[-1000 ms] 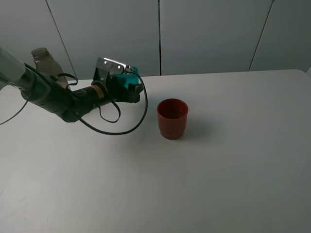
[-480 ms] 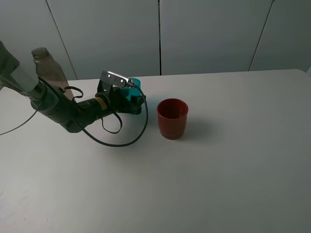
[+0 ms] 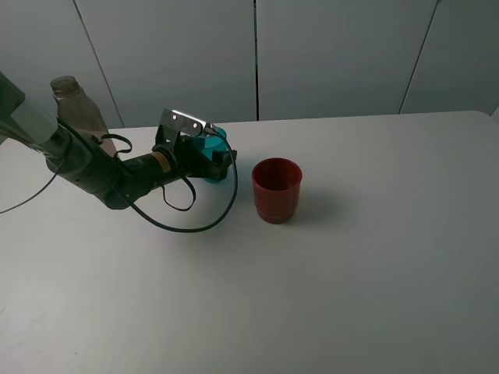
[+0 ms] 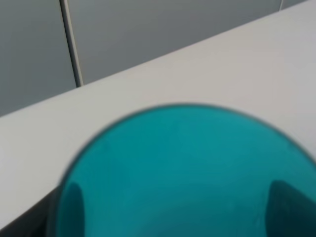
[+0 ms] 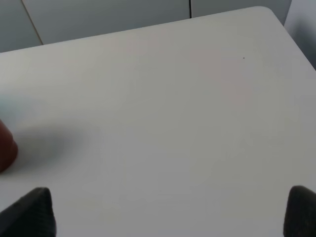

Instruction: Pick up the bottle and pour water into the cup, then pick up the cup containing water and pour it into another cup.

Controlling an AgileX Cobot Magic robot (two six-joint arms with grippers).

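Translucent teal plastic cup (image 3: pixel 216 151), opaque red cup (image 3: pixel 276 190), smoky bottle (image 3: pixel 81 116) probably plastic, matt table (image 3: pixel 374 265)

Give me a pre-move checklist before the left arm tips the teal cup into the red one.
1. left gripper closed around the teal cup: ok, fingers flank it in the wrist view.
2. Water inside the teal cup: cannot tell.
3. red cup upright, mouth open: ok.
4. Teal cup above the red cup's mouth: not ok, it sits to one side.
5. bottle upright behind the arm: ok.
6. right gripper clear of the cups: ok, open over bare table.
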